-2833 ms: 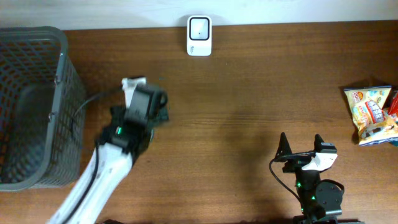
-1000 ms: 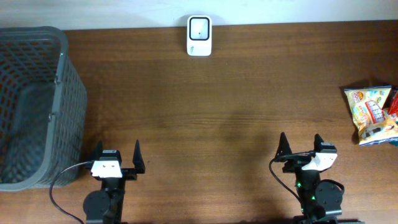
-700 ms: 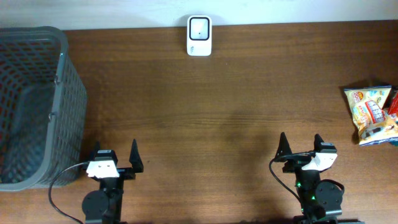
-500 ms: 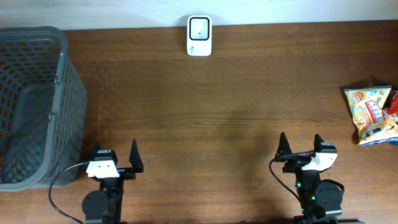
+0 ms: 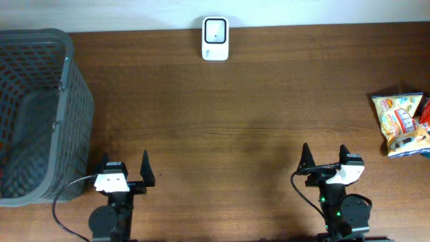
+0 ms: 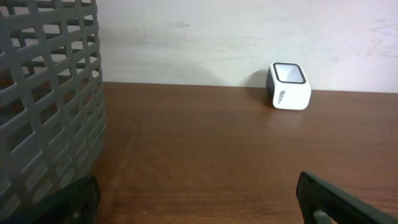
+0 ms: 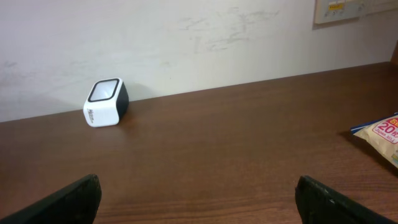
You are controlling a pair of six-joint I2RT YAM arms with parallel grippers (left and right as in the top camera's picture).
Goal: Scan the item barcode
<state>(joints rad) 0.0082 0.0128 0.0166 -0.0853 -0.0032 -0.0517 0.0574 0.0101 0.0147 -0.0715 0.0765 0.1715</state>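
Overhead view. The snack packet (image 5: 401,124) lies at the right edge of the table (image 5: 255,134), well apart from the scanner (image 5: 215,38) at the far edge. The left gripper (image 5: 125,167) and right gripper (image 5: 324,160) stand released and empty at the near edge. We judge the packet light, soft, crinkly and slippery. We would pinch a crimped end seam, leaving its faces free. No barcode shows.

snack bag (image 7: 382,138): "20" | scanner (image 7: 104,102) side label: too small to read
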